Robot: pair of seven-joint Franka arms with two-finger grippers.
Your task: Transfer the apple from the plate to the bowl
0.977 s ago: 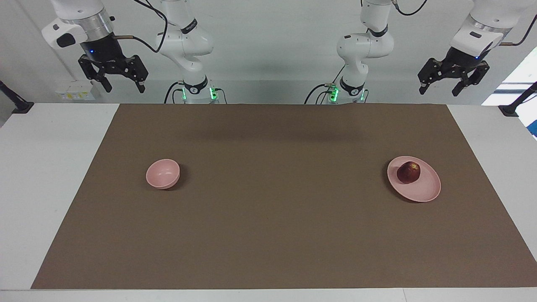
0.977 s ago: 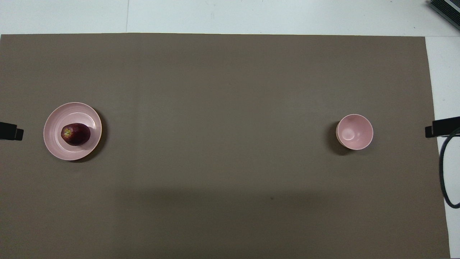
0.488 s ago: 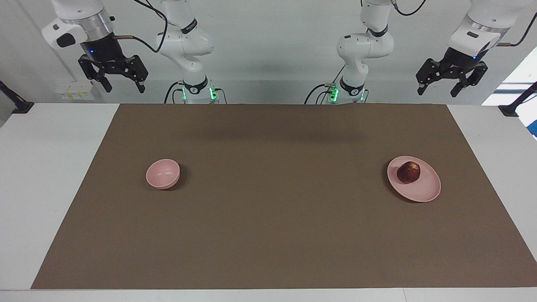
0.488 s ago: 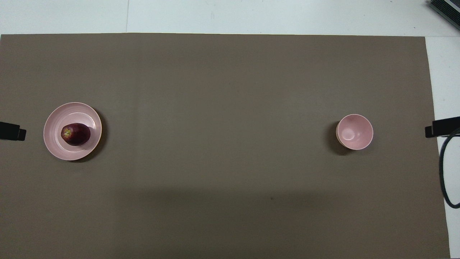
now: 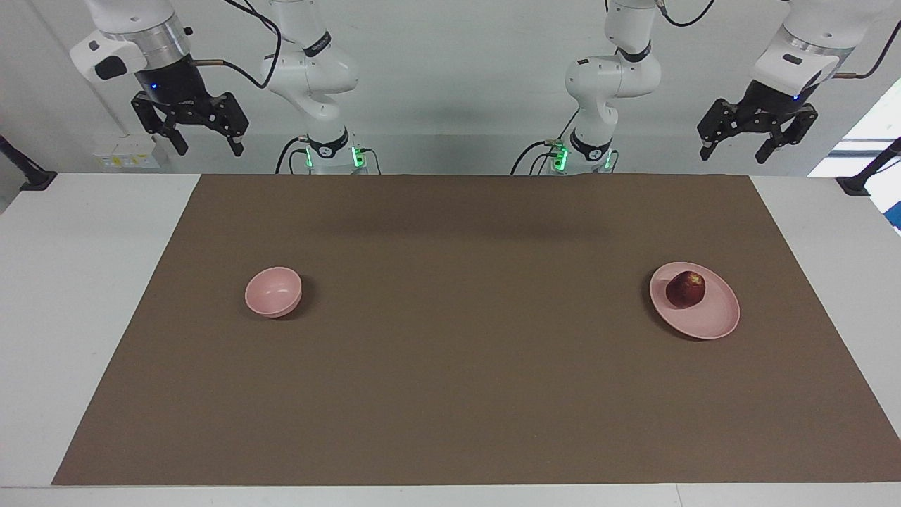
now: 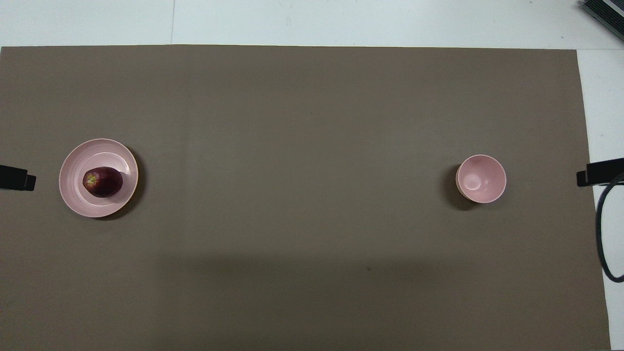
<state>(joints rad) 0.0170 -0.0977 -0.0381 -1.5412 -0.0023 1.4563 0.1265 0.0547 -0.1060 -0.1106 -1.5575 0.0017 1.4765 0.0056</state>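
The dark red apple lies on the pale pink plate toward the left arm's end of the table. It also shows in the overhead view as the apple on the plate. The small pink bowl stands empty toward the right arm's end, as the overhead view of the bowl confirms. My left gripper hangs open and empty, high above the table's end by the plate. My right gripper hangs open and empty, high at the other end.
A brown mat covers most of the white table. A black cable loop hangs at the right arm's end. A dark device sits at the table's corner farthest from the robots.
My left gripper has barely moved over the last second. The right arm, apple, plate and bowl have not moved.
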